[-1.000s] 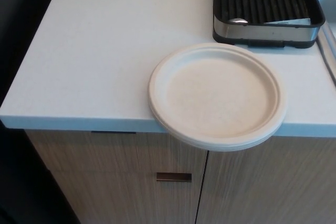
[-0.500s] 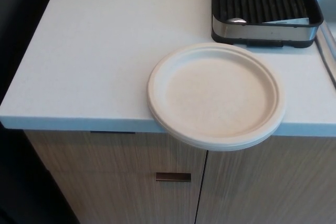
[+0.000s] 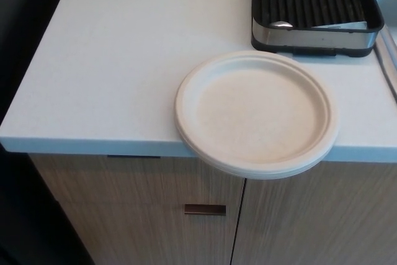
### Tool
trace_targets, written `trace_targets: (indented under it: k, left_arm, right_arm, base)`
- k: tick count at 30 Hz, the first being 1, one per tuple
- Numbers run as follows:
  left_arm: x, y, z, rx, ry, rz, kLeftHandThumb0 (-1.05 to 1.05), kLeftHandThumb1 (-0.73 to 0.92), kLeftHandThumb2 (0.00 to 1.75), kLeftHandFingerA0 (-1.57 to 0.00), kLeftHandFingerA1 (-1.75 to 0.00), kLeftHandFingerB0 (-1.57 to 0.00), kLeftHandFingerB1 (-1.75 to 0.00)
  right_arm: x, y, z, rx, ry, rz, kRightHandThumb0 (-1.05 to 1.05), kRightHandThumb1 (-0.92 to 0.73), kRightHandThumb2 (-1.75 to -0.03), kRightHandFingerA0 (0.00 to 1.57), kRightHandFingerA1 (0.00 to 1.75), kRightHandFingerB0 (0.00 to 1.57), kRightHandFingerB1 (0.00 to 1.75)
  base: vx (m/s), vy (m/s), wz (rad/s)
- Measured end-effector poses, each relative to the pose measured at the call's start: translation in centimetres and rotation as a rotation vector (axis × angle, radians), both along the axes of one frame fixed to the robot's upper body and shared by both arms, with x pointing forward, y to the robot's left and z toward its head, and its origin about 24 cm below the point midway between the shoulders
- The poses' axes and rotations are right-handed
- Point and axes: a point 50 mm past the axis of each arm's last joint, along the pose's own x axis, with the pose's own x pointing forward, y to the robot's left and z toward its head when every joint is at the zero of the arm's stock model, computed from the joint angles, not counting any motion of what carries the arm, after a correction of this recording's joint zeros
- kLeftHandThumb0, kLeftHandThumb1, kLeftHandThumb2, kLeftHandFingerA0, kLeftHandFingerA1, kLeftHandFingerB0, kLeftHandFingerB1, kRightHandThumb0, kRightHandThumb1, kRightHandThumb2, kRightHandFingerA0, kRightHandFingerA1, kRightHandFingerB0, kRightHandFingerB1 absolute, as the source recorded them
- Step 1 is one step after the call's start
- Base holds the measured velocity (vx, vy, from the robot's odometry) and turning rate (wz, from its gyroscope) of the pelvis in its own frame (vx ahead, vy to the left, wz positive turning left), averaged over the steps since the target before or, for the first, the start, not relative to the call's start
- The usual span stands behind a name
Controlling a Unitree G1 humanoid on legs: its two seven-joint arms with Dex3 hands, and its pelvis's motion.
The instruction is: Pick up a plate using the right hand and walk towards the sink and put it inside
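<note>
Neither of my hands shows in the head view, so I cannot tell whether my fingers are spread or closed; nothing is held that I can see.

The paper plates point(image 3: 257, 113) lie flat on the white tabletop point(image 3: 118, 72), and the layered edge along the near rim suggests a small stack rather than a single plate. Their near edge hangs out past the front lip of the tabletop, over the wooden cabinet doors point(image 3: 155, 215) below. I judge that overhang to be the reason for the placement: it leaves the rim free from underneath, so my right hand can slide a thumb on top and fingers below without scraping along the surface. If it is a stack, I will need to pinch only the top plate, or the ones beneath may come along or get nudged off the lip.

Just behind the plates, nearly touching their far rim, sits a black dish rack point(image 3: 313, 7) with a metal front band. It blocks any approach from the far side, another reason to come in from the front or right.

At the picture's right edge a strip of the metal sink point(image 3: 386, 4) shows beside the rack. The pick-up has not begun; the plate is untouched and the sink lies to my right, so I expect a sidestep that way once I have it.
</note>
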Motion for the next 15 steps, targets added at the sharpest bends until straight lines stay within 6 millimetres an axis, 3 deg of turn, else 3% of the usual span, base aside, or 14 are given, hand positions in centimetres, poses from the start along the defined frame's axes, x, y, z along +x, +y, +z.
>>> trace_targets:
  k: [1,2,5,6,10,11,13,14,15]
  left_arm:
    - [-0.3,0.0,0.0,0.000,0.007,0.002,0.04,0.52,1.31,-1.46,-1.40,-1.35,-1.32]
    - [-0.4,0.0,0.0,0.000,0.010,0.003,0.19,0.75,1.74,-1.23,-1.50,-1.02,-1.28]
    - [-0.5,0.0,-0.1,0.000,0.018,0.005,0.17,0.79,1.75,-1.24,-1.50,-1.04,-1.28]
    - [-0.5,0.0,-0.2,0.000,0.020,0.005,0.15,0.64,1.75,-1.24,-1.50,-1.12,-1.34]
    - [-0.5,0.0,-0.2,-0.001,0.022,0.004,0.15,0.64,1.75,-1.24,-1.50,-1.12,-1.34]
    - [-0.5,0.0,-0.2,-0.002,0.022,0.004,0.12,0.57,1.75,-1.30,-1.52,-1.16,-1.39]
    - [-0.5,0.0,-0.2,-0.002,0.021,0.004,0.12,0.57,1.75,-1.30,-1.52,-1.16,-1.39]
    - [-0.4,-0.1,-0.2,-0.002,0.020,0.003,0.15,0.59,1.75,-1.27,-1.52,-1.14,-1.38]
    - [-0.4,-0.1,-0.2,-0.002,0.017,0.003,0.15,0.59,1.75,-1.27,-1.52,-1.14,-1.38]
  right_arm:
    - [-0.2,0.1,0.0,0.004,-0.004,-0.001,-0.20,-0.72,-0.77,0.82,0.58,0.55,0.43]
    - [-0.3,0.2,0.0,0.007,-0.008,-0.001,-0.20,-0.72,-0.81,0.76,0.63,0.49,0.44]
    - [0.0,0.8,1.1,-0.005,-0.085,0.036,-0.23,-0.78,-0.79,0.72,0.63,0.48,0.44]
    - [0.1,1.0,1.5,-0.010,-0.112,0.050,-0.22,-0.82,-0.72,0.66,0.60,0.42,0.39]
    - [0.5,2.2,3.2,-0.029,-0.218,0.102,-0.22,-0.82,-0.72,0.66,0.60,0.42,0.39]
    - [0.6,2.3,3.6,-0.035,-0.236,0.111,-0.27,-0.74,-0.67,0.47,0.57,0.31,0.35]
    - [0.7,2.7,4.5,-0.051,-0.277,0.133,-0.27,-0.74,-0.67,0.47,0.57,0.31,0.35]
    - [0.9,2.9,5.2,-0.066,-0.309,0.150,-0.38,-0.62,-0.59,0.27,0.55,0.22,0.33]
    - [1.1,3.2,5.8,-0.079,-0.334,0.165,-0.38,-0.62,-0.59,0.27,0.55,0.22,0.33]
  base:
    - [0.00,0.000,0.00]
    - [0.00,0.000,0.00]
    - [0.00,0.000,0.00]
    - [0.00,0.000,0.00]
    - [0.00,0.000,0.00]
    - [0.00,0.000,0.00]
    - [0.00,0.000,0.00]
    - [0.00,0.000,0.00]
    - [0.00,0.000,0.00]
